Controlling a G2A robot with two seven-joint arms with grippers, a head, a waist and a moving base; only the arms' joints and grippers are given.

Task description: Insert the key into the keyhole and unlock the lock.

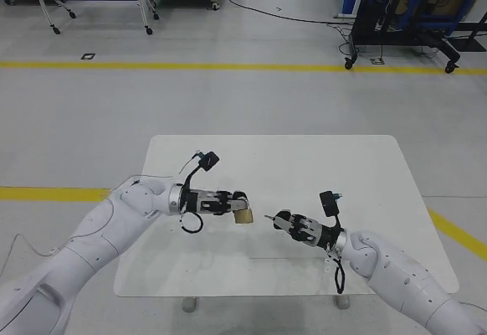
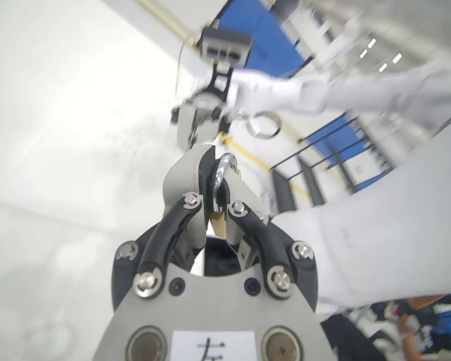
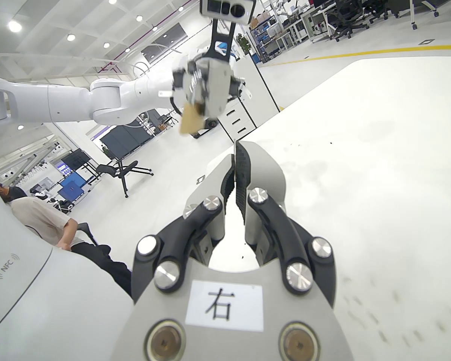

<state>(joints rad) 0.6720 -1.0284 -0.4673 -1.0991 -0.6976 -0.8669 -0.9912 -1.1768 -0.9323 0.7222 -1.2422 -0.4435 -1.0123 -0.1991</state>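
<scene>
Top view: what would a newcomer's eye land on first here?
The brass padlock, pinched by its shackle in the left gripper above the white table's middle. Facing it, apart, the right gripper is shut on the key, tip aimed at the padlock.

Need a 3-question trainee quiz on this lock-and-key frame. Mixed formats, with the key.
1. True or false: the key is already seated in the padlock.
2. Which gripper holds the padlock? A) left gripper B) right gripper C) neither
3. Fill in: the metal key is held in the ___ gripper.

Key: 1 false, since a gap separates the key tip from the padlock; 2 A; 3 right.
</scene>
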